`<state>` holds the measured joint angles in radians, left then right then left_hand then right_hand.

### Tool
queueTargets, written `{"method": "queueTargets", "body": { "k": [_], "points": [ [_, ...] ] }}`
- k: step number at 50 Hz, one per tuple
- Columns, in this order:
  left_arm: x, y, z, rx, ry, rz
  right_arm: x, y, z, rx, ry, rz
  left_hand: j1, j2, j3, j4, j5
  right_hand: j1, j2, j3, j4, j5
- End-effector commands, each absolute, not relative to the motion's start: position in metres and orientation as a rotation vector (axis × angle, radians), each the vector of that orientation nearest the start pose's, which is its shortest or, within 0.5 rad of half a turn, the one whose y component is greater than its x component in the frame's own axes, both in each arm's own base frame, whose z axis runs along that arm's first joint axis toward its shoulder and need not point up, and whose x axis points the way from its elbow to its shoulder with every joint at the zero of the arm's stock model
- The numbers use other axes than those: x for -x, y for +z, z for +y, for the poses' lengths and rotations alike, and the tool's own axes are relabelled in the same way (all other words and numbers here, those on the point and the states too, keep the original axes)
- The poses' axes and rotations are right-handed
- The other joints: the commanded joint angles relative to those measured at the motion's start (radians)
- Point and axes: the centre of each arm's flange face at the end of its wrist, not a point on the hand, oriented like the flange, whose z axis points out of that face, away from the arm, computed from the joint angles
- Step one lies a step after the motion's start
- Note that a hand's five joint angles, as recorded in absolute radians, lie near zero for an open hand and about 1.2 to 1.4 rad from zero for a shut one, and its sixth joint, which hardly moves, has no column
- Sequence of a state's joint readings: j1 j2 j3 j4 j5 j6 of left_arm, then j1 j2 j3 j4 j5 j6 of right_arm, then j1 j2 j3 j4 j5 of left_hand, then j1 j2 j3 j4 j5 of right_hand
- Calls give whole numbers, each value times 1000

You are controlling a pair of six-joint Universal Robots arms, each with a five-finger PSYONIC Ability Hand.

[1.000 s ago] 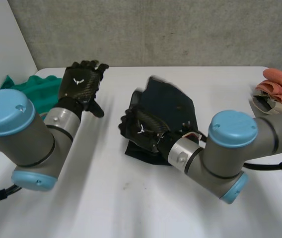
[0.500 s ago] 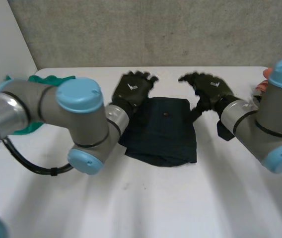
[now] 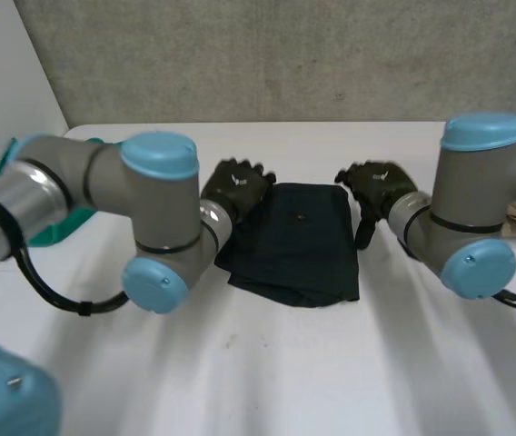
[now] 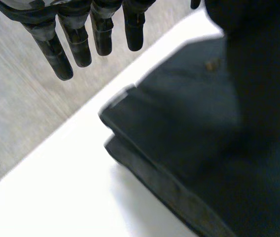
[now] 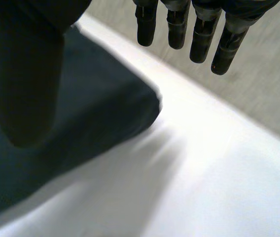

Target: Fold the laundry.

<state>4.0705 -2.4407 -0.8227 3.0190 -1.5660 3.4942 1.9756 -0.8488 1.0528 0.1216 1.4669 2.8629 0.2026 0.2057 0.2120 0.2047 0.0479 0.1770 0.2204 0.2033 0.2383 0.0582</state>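
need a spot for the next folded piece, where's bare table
Bare table in front of the dark folded cloth, and a narrower strip behind it. Crowded at its far corners: left hand, right hand.

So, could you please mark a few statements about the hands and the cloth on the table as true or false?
1. The dark cloth lies folded on the table. True.
2. The left hand grips a corner of the dark cloth. False: its fingers are straight and hold nothing.
3. The right hand is open, by the dark cloth's far right corner. True.
4. The green cloth lies on the dark cloth. False: it lies apart, beside the left arm.
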Motion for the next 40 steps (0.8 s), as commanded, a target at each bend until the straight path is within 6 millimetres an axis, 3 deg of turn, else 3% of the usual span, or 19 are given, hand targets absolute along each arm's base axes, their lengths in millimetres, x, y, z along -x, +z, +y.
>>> {"method": "queueTargets", "body": {
  "k": [1, 5, 6, 10, 13, 14, 25, 30, 40],
  "points": [
    [368, 241, -268, -1307, -2220, 2349, -288, 215, -312, 863, -1958, 2084, -4, -7, -13, -6, -24, -2, -46, -29, -64, -58],
    [359, 246, -247, -1509, -2232, 2426, -289, 200, -281, 901, -1896, 2077, 5, 2, -4, 3, -15, -2, -46, -29, -64, -58],
    [358, 248, -241, -1560, -2235, 2431, -294, 187, -264, 937, -1835, 2087, 5, 2, -4, 3, -15, -2, -46, -29, -64, -58],
    [347, 258, -221, -1735, -2252, 2449, -305, 163, -230, 1015, -1742, 2070, 8, 5, -2, 6, -12, -2, -46, -29, -64, -58],
    [337, 258, -217, -1772, -2239, 2473, -309, 151, -224, 1031, -1739, 2040, 2, -1, -7, 0, -18, -2, -46, -29, -64, -58],
    [335, 258, -216, -1771, -2235, 2478, -311, 139, -221, 1048, -1742, 2026, 2, -1, -7, 0, -18, -2, -46, -29, -64, -58],
    [333, 260, -212, -1771, -2260, 2457, -332, 100, -242, 1140, -1863, 1945, -4, -7, -13, -6, -24, -2, -46, -29, -64, -58],
    [333, 260, -213, -1768, -2264, 2453, -337, 100, -257, 1171, -1947, 1932, -4, -7, -13, -6, -24, -2, -46, -29, -64, -58],
    [333, 260, -214, -1762, -2272, 2448, -350, 100, -282, 1131, -2018, 1919, -7, -10, -16, -9, -27, 436, 392, 409, 374, 380]
  ]
}}
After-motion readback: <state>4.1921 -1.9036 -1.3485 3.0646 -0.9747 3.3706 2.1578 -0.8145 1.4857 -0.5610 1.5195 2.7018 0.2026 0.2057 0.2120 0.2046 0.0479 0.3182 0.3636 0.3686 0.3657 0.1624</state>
